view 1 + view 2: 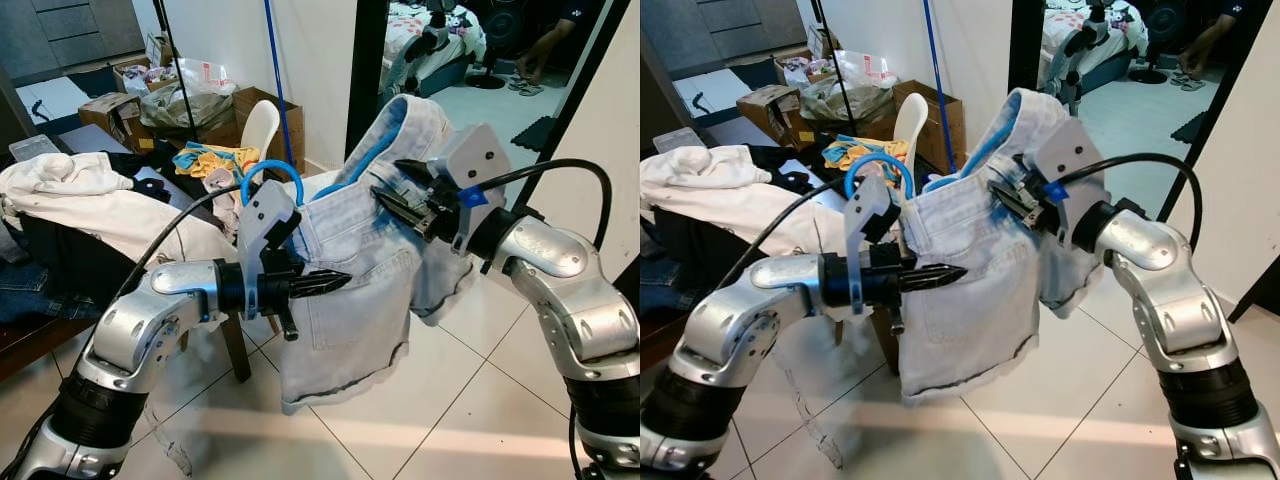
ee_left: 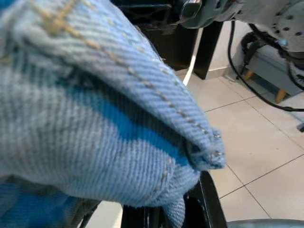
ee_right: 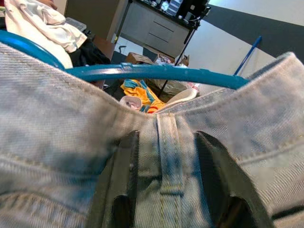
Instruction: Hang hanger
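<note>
The left pincer grips the shorts (image 1: 345,290) on the blue hanger (image 1: 268,172); the right pincer (image 1: 392,192) is open around a belt loop. Grasping step; next, close the right pincer on the waistband.

My two black fingers (image 3: 126,185) sit against the waistband of the pale denim shorts (image 3: 61,142), one on either side of a belt loop (image 3: 168,156). The blue hanger (image 3: 156,72) bar runs just above the waistband edge.
</note>
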### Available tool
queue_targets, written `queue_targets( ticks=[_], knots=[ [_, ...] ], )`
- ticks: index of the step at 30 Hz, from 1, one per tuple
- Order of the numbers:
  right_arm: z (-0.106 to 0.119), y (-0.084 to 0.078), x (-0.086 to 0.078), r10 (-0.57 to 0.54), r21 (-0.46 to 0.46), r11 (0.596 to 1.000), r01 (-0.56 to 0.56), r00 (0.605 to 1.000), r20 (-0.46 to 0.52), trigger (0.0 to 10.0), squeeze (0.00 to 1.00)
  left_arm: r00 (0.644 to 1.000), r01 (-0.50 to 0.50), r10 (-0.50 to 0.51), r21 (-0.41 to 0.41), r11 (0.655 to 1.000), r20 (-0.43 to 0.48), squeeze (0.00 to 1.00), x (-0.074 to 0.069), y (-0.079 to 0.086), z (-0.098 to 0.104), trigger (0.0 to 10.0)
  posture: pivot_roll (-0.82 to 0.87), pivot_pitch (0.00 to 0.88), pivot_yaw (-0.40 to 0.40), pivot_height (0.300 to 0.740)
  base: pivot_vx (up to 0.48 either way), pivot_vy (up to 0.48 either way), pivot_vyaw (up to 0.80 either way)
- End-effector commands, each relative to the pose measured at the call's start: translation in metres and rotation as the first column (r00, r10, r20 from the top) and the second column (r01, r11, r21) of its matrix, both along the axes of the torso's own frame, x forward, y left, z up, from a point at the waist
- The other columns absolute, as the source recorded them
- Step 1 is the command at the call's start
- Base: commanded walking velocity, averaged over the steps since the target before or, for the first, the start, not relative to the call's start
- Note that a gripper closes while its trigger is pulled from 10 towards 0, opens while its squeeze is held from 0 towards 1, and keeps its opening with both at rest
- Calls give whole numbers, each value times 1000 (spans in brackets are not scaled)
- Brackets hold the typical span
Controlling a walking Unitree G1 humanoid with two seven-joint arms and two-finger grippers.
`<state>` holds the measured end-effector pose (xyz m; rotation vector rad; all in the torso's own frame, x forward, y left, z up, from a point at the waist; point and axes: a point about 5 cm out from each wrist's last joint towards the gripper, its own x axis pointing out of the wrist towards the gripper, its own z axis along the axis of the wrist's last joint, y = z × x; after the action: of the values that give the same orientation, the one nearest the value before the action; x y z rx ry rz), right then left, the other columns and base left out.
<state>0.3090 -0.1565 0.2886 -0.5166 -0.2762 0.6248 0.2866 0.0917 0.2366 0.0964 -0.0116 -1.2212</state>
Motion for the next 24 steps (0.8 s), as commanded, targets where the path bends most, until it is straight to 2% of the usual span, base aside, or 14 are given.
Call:
queue_targets(
  ticks=[1,2,11,16,18,20,22,24],
  knots=[
    [-1,3,2,-1,-16,1000,1,1000,5,4000,0,997,50,-49,-19,999,53,0,-6,-5,13,10000,4,65,34,740,0,0,0],
    [-1,3,2,-5,-19,1000,5,1000,6,0,0,997,53,-52,-19,998,53,0,-6,-6,13,10000,4,64,34,740,0,0,0],
    [-1,0,2,-21,-39,999,21,1000,0,0,0,997,52,-51,-18,999,57,0,-7,-6,14,10000,4,66,35,740,0,0,0],
    [2,-4,2,-30,-17,999,30,1000,4,0,0,998,12,-11,-15,1000,61,0,-3,0,14,10000,4,69,34,740,0,0,0],
    [11,-12,-1,-9,77,997,7,1000,20,0,0,997,-46,47,-12,999,63,0,5,9,15,10000,5,69,32,740,0,0,0],
    [14,-14,-3,0,101,995,-3,1000,26,0,0,996,-59,60,-11,998,63,0,6,12,14,10000,5,69,32,740,0,0,0],
    [20,-30,-8,15,165,986,-22,999,45,0,0,989,-126,125,3,992,74,0,14,25,16,10000,2,71,34,740,0,0,0],
    [22,-47,-15,24,176,984,-33,998,50,0,0,985,-155,155,1,988,82,0,16,36,20,10000,3,74,33,740,0,0,0]
  ],
)
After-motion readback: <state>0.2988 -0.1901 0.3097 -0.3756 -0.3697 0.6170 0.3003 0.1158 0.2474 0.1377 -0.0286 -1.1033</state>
